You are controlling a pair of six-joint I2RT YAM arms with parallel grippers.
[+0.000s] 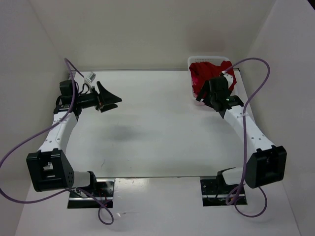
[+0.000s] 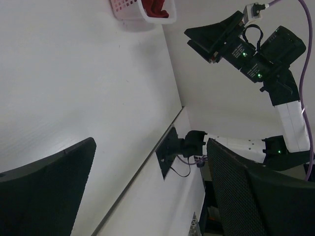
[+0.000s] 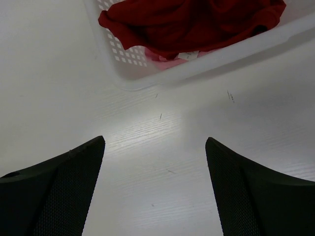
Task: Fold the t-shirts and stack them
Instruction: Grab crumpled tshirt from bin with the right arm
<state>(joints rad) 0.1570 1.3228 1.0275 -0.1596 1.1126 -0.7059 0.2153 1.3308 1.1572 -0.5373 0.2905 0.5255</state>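
Because no shirt lies on the table [image 1: 157, 132] yet, progress: you are at the very beginning.
Done: nothing folded and nothing stacked, as far as the views show.
Left to do: take each shirt out, spread it, fold it, then put the three in one pile. This is my judgement from the layout.
Left arm: it reaches to the far left part of the table, with the forearm about level and the wrist turned to the right.
Left gripper [image 1: 117, 101]: the jaws stand wide apart and hold nothing. It hangs above bare table, well apart from the shirts.
Right arm: it stretches forward to the far right corner, with the wrist tilted down.
Right gripper [image 3: 155, 187]: the jaws are wide and empty. It hovers over the table just in front of the basket [image 3: 221, 56], not touching it.
Dark red shirt [image 3: 197, 19]: it is crumpled on top inside the basket, and one part hangs over the rim.
Pink cloth [image 3: 172, 59]: a small patch shows under the red one. You cannot tell which pink shirt it is.
Third shirt: it is hidden, so I cannot say where it lies.
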